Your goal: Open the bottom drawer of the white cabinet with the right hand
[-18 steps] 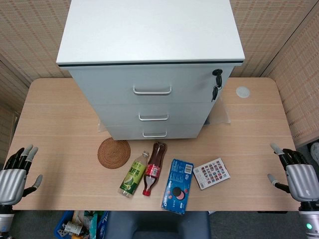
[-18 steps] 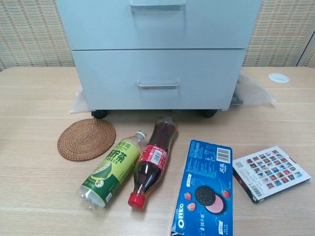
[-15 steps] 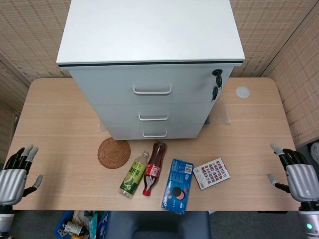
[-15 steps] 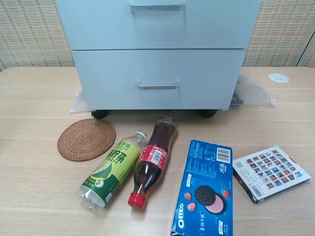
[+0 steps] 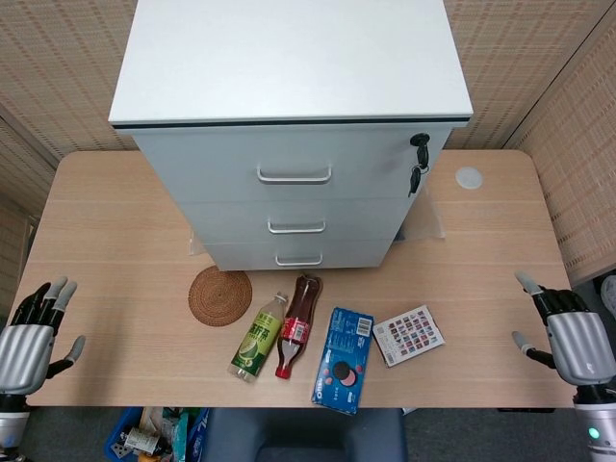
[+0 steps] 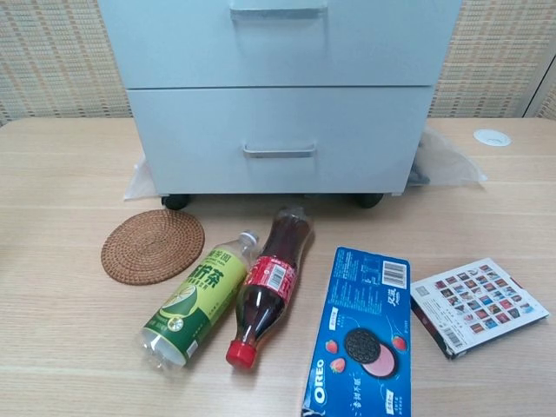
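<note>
The white cabinet stands at the back middle of the table with three closed drawers. Its bottom drawer carries a small metal handle. My right hand hovers at the table's near right corner, fingers apart and holding nothing, far from the drawer. My left hand sits at the near left corner, also with spread fingers and nothing in it. Neither hand appears in the chest view.
In front of the cabinet lie a woven coaster, a green tea bottle, a cola bottle, an Oreo box and a small picture box. Keys hang from the cabinet lock. Clear plastic lies beside the cabinet.
My right hand has shifted slightly up and inward at the table's corner. The left hand and the cabinet look the same.
</note>
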Controlling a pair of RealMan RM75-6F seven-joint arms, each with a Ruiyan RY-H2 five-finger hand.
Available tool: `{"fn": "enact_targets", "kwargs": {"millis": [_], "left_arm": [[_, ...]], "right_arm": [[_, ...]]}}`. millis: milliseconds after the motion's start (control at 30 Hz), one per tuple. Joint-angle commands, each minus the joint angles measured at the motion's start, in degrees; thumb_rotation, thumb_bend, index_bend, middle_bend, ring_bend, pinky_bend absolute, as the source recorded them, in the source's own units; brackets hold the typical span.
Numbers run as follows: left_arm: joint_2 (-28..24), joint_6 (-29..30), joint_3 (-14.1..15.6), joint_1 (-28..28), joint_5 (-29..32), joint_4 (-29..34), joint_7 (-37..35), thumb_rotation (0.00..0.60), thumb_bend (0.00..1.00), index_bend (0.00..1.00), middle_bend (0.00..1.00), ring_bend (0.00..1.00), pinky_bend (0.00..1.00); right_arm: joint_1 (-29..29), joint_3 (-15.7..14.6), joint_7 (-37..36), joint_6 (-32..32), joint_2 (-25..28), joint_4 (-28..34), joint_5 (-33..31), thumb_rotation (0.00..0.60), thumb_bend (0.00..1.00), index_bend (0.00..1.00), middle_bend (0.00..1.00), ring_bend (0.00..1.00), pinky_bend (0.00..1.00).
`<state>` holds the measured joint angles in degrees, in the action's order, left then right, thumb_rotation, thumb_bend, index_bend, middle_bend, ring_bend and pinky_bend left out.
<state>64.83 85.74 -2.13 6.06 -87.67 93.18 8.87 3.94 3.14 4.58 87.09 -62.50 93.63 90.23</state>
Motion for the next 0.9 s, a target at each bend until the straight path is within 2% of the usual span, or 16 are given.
{"fn": "enact_targets", "kwargs": {"millis": [33,233,500,600,900], "left_arm": [[-0.08,0.08,-0.01,0.09,-0.28,0.06,-0.09,0.6,0.34,0.02,0.0,0.03,0.13],[-0.34,0.2,-0.19,0.33,-0.57,0.29,0.08,0.6,0.34,0.02,0.0,0.03,0.13],[-0.65,-0.12,-0.25,0.7,-0.76,0.67,0.39,0.6,0.34,0.02,0.0,0.03,0.13],[-0.78,-0.33,-0.27,0.87,-0.76,0.72,0.52,0.6,0.34,0.02,0.0,0.03,0.13],[-0.91,-0.26,-0.11,1.1,-1.43,0.76,0.24,0.6,0.34,0.02,0.0,0.03,0.13]], "right_arm": [[1.3,0.49,1.49,-1.07,1.06,1.71,0.91,0.6,0.2,0.12,0.45,0.41,0.34],[5.21,1.61,5.37,-4.92,3.17,6.15,2.95,0.6,0.2,0.12,0.58,0.58,0.47],[11.72,2.81,10.44,-14.1,3.78,12.18,2.53,0.6,0.21,0.12,0.75,0.78,0.68],[14.19,3.5,12.23,-17.23,2.69,13.22,1.66,0.6,0.23,0.14,0.79,0.83,0.73],[21.84,6.16,18.79,-26.74,-1.28,14.79,-4.97,0.6,0.31,0.15,0.84,0.88,0.78]]}}
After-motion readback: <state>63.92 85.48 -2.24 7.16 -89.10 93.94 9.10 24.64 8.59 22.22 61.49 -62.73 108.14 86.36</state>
